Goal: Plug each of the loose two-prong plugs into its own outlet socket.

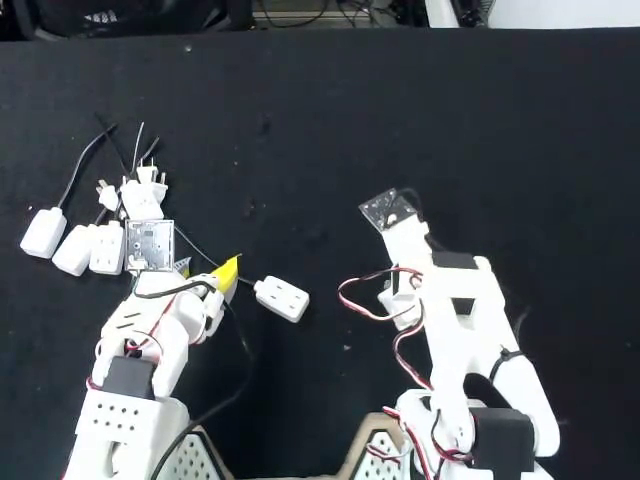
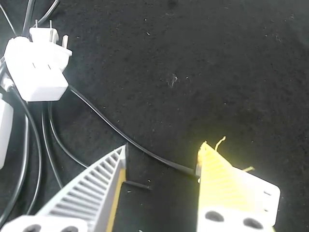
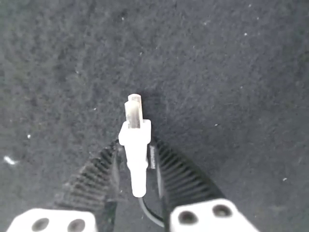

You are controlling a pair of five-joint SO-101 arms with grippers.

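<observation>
My right gripper (image 3: 137, 162) is shut on a white two-prong plug (image 3: 136, 145), whose prongs point away over the black mat. In the high view my right gripper (image 1: 393, 213) sits right of centre. My left gripper (image 2: 161, 166) is open, its white finger (image 2: 91, 188) and yellow finger (image 2: 224, 181) on either side of a thin black cable (image 2: 120, 133). A white socket block (image 2: 36, 72) lies ahead of it, with a loose plug (image 2: 46, 35) behind, prongs up. One white outlet socket (image 1: 281, 298) lies just right of my left gripper (image 1: 218, 280).
Three more white socket blocks (image 1: 75, 245) lie in a row at the far left, with black cables (image 1: 85, 165) trailing off behind them. Another plug (image 1: 108, 193) lies beside the cluster. The mat (image 1: 400, 100) stretches behind both arms.
</observation>
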